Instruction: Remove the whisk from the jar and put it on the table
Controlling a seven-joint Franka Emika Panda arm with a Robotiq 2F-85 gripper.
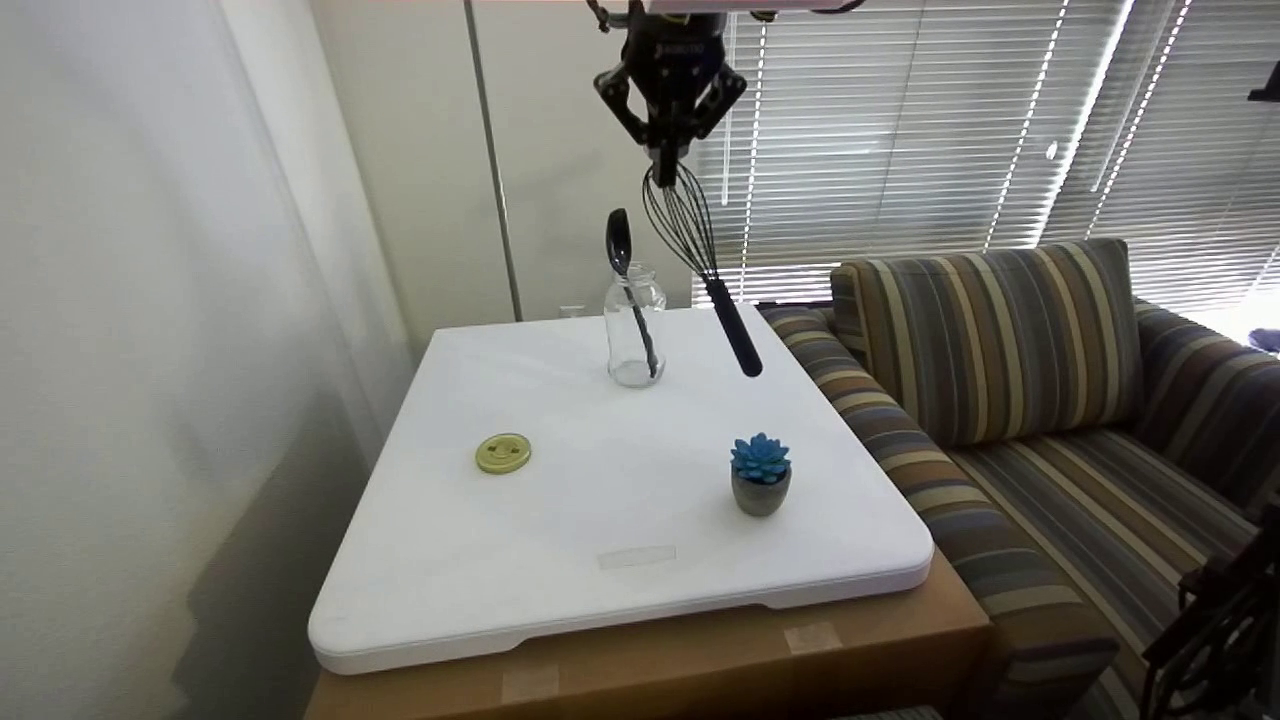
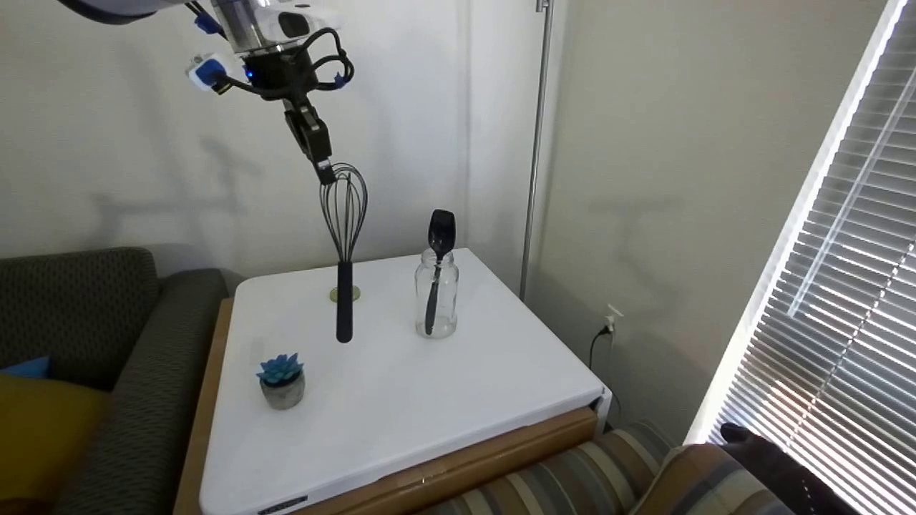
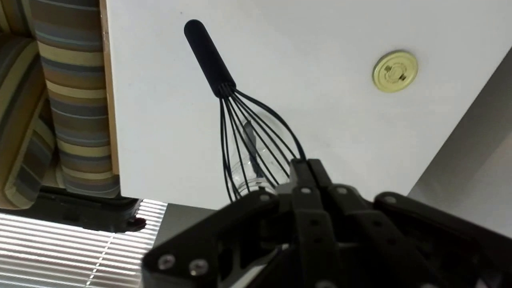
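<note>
The black whisk hangs in the air with its handle down, tilted, in both exterior views [image 1: 734,326] [image 2: 345,300] and in the wrist view [image 3: 210,60]. My gripper [image 1: 667,168] is shut on the wires near the top of its balloon head; the closed fingertips also show in the wrist view [image 3: 306,164]. The clear glass jar [image 1: 620,345] stands upright on the white table [image 1: 560,540], apart from the whisk, and also shows in an exterior view [image 2: 448,304]. In the wrist view the jar is partly hidden behind the whisk wires and gripper.
A black spoon [image 2: 441,232] leans in the jar. A yellow-green disc [image 1: 503,453] lies flat on the table. A blue succulent in a grey pot [image 1: 760,490] stands near the table's sofa side. A striped sofa [image 1: 1000,350] borders the table, and a wall lies opposite.
</note>
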